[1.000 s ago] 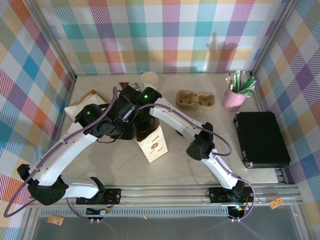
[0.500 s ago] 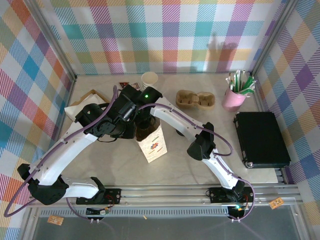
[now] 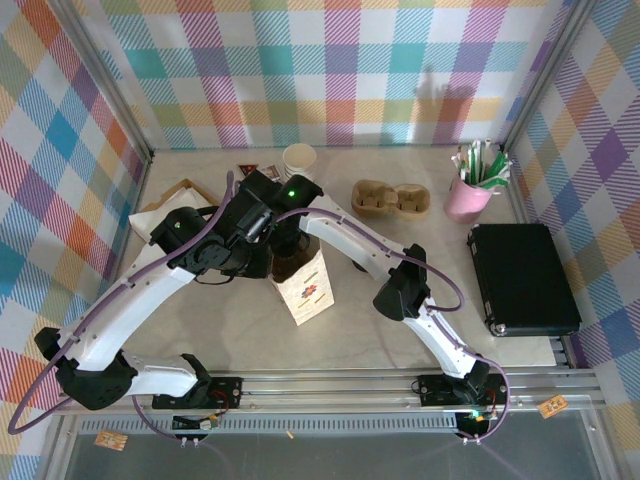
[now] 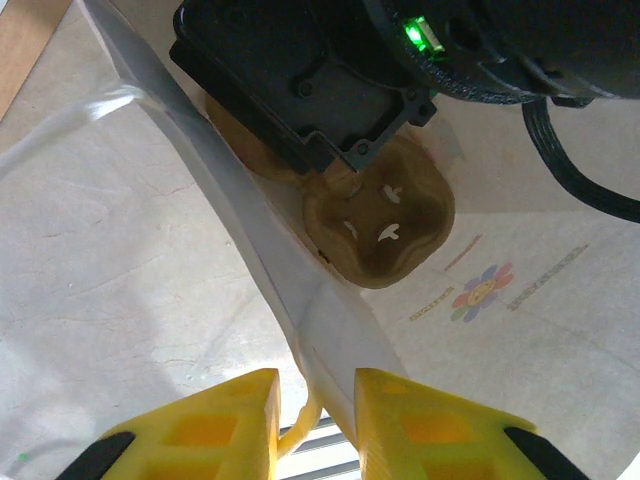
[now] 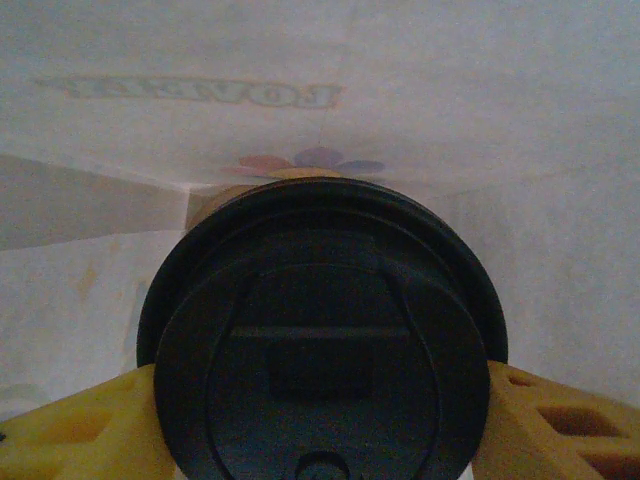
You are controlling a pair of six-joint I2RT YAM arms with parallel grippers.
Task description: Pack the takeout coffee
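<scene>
The takeout coffee (image 5: 322, 340) shows its round black lid in the right wrist view, and my right gripper (image 5: 320, 405) is shut on it, a yellow finger (image 5: 75, 430) on each side. The cup hangs inside an open white paper bag (image 3: 306, 290) with a flower print. My left gripper (image 4: 317, 405) is slightly open around the bag's upper edge (image 4: 330, 340), which runs between its yellow fingers. A brown cup carrier (image 4: 385, 225) lies at the bottom of the bag, under the right wrist (image 4: 300, 70). The cup's wall is hidden.
A second brown carrier (image 3: 390, 198) sits at the back, a cream cup stack (image 3: 298, 157) left of it. A pink cup of utensils (image 3: 468, 192) and a black case (image 3: 522, 275) stand right. A wooden tray (image 3: 168, 197) lies left.
</scene>
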